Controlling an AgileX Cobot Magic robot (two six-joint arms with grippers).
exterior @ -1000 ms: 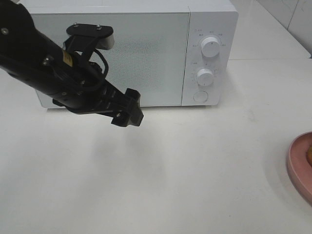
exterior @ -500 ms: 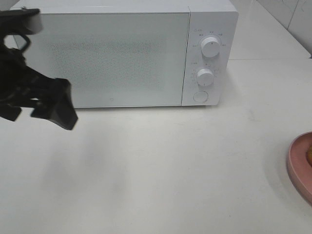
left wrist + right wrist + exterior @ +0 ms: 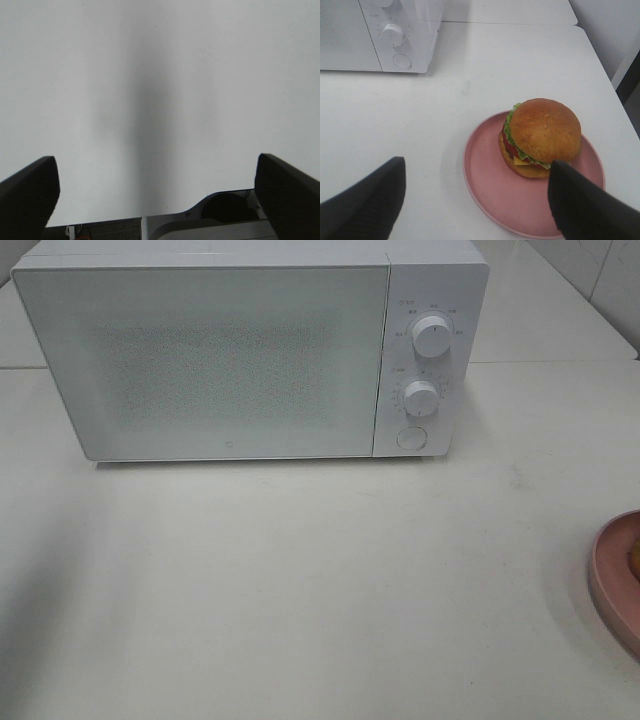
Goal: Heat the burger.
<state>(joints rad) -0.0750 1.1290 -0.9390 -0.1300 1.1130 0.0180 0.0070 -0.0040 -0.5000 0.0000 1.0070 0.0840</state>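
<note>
Showing one burger (image 3: 542,136), one pink plate (image 3: 490,192), one microwave (image 3: 250,350), two knobs (image 3: 432,337)

**Non-task items on the table**

White microwave (image 3: 250,350), door shut, two knobs (image 3: 432,336) over a round button (image 3: 410,438) on its panel; it stands ahead of the right gripper, well off. Pink plate (image 3: 490,192) lies near, just ahead of that gripper's fingers. White table (image 3: 320,600) beneath both.

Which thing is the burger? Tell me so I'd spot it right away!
Start at the big white microwave on the white table, then look away from its knob side to the round pink plate. The burger sits on it: a shiny golden-brown bun stacked over green lettuce, red tomato and yellow cheese, the only food there.
</note>
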